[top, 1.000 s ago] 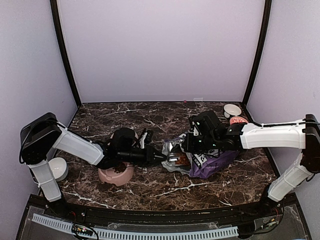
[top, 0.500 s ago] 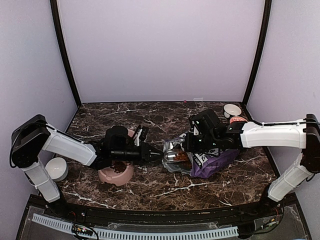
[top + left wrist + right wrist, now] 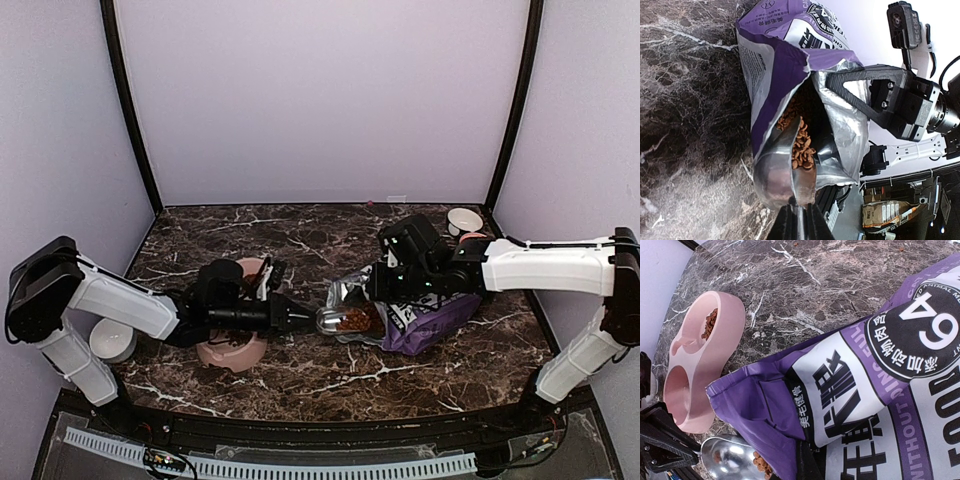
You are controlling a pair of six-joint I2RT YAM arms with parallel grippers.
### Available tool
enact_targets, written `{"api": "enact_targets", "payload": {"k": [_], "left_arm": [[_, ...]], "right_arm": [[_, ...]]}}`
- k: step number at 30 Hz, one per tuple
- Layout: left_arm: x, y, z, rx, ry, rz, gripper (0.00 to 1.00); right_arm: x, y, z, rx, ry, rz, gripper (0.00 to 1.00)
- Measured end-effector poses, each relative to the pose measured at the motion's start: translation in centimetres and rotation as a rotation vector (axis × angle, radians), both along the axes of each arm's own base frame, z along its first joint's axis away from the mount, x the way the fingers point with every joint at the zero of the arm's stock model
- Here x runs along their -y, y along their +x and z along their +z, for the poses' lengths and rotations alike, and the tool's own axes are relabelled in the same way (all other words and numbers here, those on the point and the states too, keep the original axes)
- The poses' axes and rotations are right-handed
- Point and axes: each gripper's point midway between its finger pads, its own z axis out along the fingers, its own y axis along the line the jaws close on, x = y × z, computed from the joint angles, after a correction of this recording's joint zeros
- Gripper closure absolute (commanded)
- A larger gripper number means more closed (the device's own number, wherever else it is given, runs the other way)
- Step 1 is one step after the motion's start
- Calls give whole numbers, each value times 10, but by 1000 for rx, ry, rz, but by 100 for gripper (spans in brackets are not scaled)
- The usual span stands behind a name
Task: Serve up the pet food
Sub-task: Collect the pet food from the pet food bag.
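While the right gripper [image 3: 384, 287] pinches the rim of the one bag [image 3: 440, 320] tight, the left gripper [image 3: 799, 222] clamps the one scoop [image 3: 774, 176] by its handle. Pet food [image 3: 802, 145] sits in that scoop at the bag mouth, some also in the one pink bowl [image 3: 225, 358].

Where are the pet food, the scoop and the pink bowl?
pet food [image 3: 802, 147], left wrist view, pellets lying in the scoop.
scoop [image 3: 772, 177], left wrist view, bare metal bowl.
pink bowl [image 3: 732, 325], right wrist view, outer wall.
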Motion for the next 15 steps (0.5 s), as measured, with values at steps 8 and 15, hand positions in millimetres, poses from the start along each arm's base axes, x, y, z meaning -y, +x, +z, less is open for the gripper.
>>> {"api": "enact_targets", "payload": {"k": [8, 15], "left_arm": [[-7, -3, 25, 43, -45, 12, 100], [-15, -6, 57, 101, -92, 27, 100]], "right_arm": [[1, 1, 3, -1, -8, -5, 100], [1, 1, 3, -1, -7, -10, 100]]}}
